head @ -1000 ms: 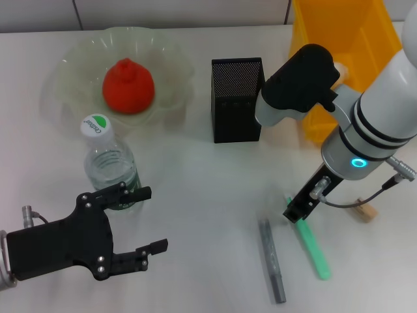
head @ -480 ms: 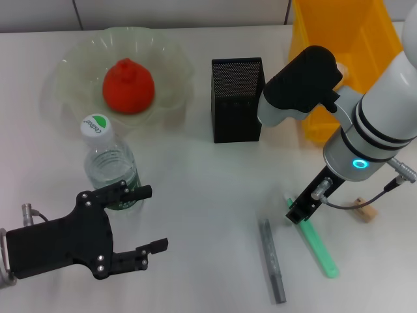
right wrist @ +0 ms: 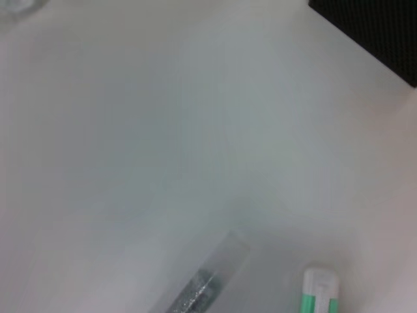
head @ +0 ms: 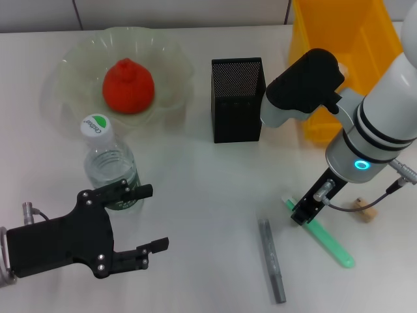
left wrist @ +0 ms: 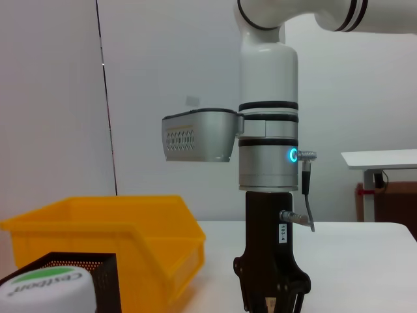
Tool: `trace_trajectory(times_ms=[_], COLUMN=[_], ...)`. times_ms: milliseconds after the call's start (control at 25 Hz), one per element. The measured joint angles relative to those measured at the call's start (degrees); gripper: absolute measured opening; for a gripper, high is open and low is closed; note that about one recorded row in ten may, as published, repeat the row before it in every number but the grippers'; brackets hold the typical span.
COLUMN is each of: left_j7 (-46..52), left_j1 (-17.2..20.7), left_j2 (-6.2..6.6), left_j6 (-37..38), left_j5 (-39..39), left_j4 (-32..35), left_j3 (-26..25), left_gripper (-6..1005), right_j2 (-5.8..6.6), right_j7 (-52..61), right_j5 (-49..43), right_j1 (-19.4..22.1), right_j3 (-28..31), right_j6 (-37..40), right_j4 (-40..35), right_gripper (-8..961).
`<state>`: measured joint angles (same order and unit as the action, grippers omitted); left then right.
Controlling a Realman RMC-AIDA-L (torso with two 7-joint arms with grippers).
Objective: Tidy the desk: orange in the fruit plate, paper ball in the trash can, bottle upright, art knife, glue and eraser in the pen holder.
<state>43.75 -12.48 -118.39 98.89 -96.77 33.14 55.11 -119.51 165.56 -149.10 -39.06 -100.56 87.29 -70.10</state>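
Observation:
The orange (head: pixel 128 85) lies in the pale-green fruit plate (head: pixel 65 68) at the back left. The bottle (head: pixel 109 163) stands upright in front of the plate; its cap shows in the left wrist view (left wrist: pixel 45 287). The black mesh pen holder (head: pixel 237 100) stands mid-table, with the yellow trash can (head: pixel 348 39) at the back right. My right gripper (head: pixel 305 212) is down on the far end of a green stick (head: pixel 326 240) lying on the table. A grey stick (head: pixel 272 261) lies to its left. The tan eraser (head: pixel 365 210) lies to its right. My left gripper (head: pixel 156 217) is open and empty beside the bottle.
The right arm's dark wrist camera hangs between the pen holder and the trash can. A cable (head: pixel 384 190) loops from the right wrist near the eraser. The right wrist view shows the green stick's white end (right wrist: pixel 319 290) and the grey stick (right wrist: pixel 202 283).
My right gripper has shifted a little to the right. The green stick has swung with it, its near end moving right. The left arm has not moved.

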Motion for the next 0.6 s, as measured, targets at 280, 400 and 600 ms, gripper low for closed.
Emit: trace_trajectory(times_ms=[280,400,600], left_j7=[0.02,0.02,-0.01], left_j1=[-0.27,-0.27,-0.32], left_j2=[0.00,0.00,0.00], left_j6=[-0.06,-0.09,-0.11], left_j5=[0.00,0.00,0.00], left_j4=[-0.25,-0.27,-0.42], left_j3=[0.00,0.00,0.00], left_gripper=[795,795,795], right_j2=[0.07,0.07,0.07], right_j7=[-0.11,-0.39,-0.54], right_j5=[0.05,0.05,0.07], right_j1=[-0.11,-0.13,-0.16], right_j3=[0.04,-0.02,-0.05], right_j6=[-0.10,-0.05,-0.23], right_j4=[0.33,0.14,0.35], right_gripper=[252,236,196])
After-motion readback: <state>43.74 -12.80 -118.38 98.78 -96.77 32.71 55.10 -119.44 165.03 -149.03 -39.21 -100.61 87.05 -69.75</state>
